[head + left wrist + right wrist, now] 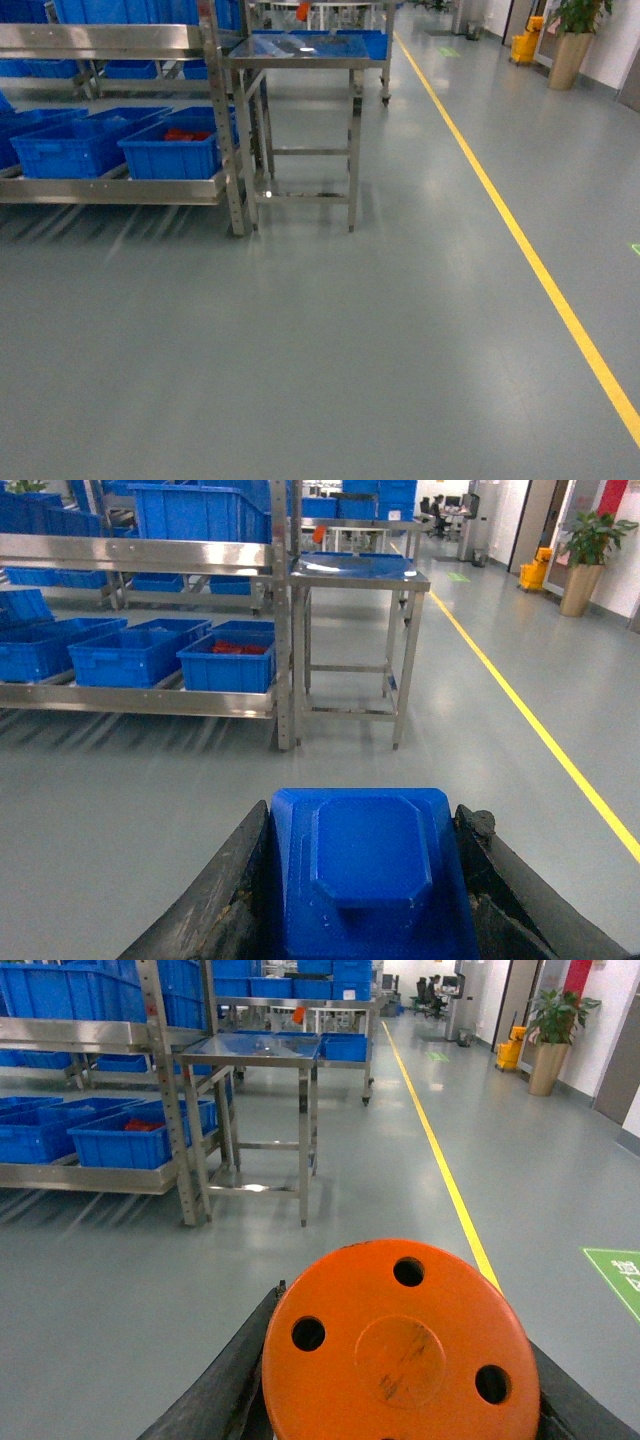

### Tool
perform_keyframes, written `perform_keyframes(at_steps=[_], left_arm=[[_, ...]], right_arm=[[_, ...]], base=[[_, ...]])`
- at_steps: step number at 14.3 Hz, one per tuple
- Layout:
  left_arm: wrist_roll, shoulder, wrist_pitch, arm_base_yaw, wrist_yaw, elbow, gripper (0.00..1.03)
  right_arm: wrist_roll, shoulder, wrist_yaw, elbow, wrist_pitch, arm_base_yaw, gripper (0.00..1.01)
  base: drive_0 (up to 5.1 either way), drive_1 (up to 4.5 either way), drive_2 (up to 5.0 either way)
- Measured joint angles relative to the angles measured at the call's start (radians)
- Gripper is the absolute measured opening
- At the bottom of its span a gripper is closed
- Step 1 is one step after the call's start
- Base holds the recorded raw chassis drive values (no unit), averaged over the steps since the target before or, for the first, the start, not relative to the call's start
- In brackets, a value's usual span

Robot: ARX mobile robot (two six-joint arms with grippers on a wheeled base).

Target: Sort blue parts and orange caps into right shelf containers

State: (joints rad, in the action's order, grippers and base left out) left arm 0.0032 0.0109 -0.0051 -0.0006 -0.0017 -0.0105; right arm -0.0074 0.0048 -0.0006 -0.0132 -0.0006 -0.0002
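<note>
Here, left fingers (215, 900) pinch a blue part (368, 875); right fingers (215, 1390) apparently pinch an orange cap (398, 1345).

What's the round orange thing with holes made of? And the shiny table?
The round orange cap with three holes looks like matte plastic: uniform colour, dark scuffs in the middle. The small silver table seems to be stainless steel: grey, with a top that mirrors the blue crates.

A: What blocks the way ahead?
B: A steel shelf rack (225, 120) on the left, a steel table (300, 60) touching its right post.
A: Free room?
B: Open grey floor (400, 330) lies in front and right, up to the yellow line (520, 240).
</note>
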Motion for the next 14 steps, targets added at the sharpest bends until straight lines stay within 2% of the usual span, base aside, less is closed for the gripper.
perform_keyframes(at_steps=[14], left_arm=[[0.000,0.000,-0.001,0.000,0.002,0.000,0.43]], right_arm=[[0.000,0.000,0.000,0.000,-0.006,0.000,0.45]], base=[[0.0,4.22,-4.3]])
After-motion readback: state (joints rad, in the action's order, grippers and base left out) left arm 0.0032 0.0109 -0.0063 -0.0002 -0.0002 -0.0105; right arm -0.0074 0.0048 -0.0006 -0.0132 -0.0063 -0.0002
